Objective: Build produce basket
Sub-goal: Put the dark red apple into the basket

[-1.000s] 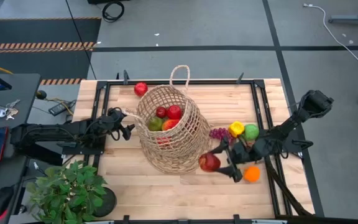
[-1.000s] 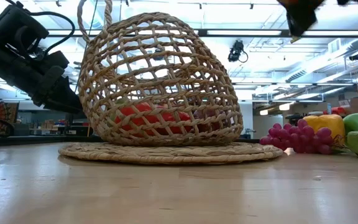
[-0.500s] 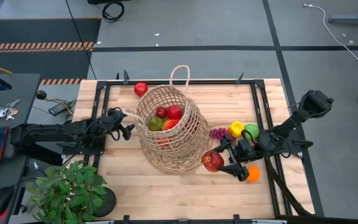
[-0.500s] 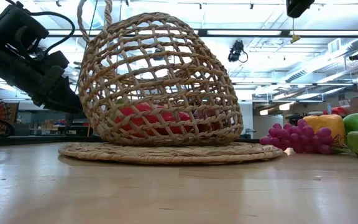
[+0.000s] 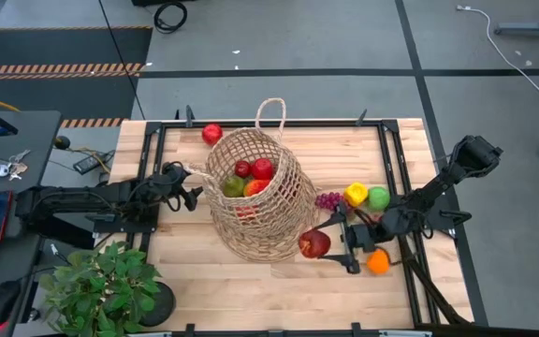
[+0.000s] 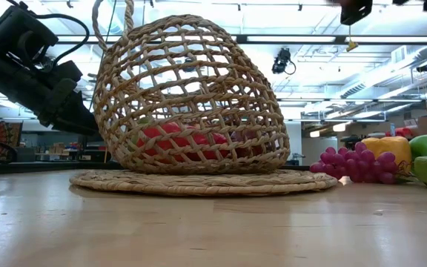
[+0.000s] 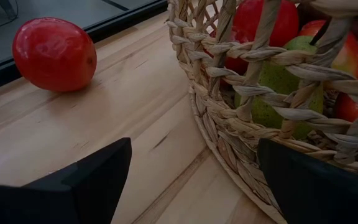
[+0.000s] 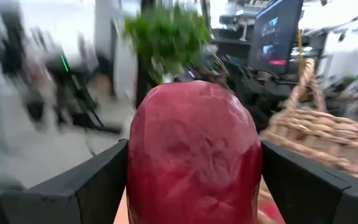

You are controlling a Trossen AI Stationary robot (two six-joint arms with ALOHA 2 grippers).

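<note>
The tan wicker basket (image 5: 255, 192) stands mid-table on its flat woven base (image 6: 199, 180), leaning, with red and green produce (image 5: 251, 174) inside. My left gripper (image 5: 191, 193) is open at the basket's left wall (image 7: 241, 118). My right gripper (image 5: 324, 245) is at the basket's near right side, shut on a dark red fruit (image 5: 313, 244). Purple grapes (image 5: 328, 199), a yellow pepper (image 5: 356, 194), a green fruit (image 5: 379, 197) and an orange (image 5: 378, 261) lie on the table's right part. A red apple (image 5: 212, 133) lies at the far edge. My left gripper has the basket's lower wall (image 7: 229, 155) close to one finger (image 7: 316, 180); whether it touches cannot be told. My right gripper pinches the red fruit's two opposite sides (image 8: 138, 168) between its two fingers (image 8: 86, 186). The fingers lie about level, coming from the table's right. The fruit is lifted clear of the table.
A leafy potted plant (image 5: 101, 285) stands at the near left corner. Black frame rails (image 5: 391, 168) run along the table's sides. Bare wood (image 5: 251, 290) lies between the basket and the near edge.
My right gripper has rolled at the wrist with the red fruit still in it, swaying slightly toward the table's right and back beside the basket. The basket and the rest of the produce have kept still.
</note>
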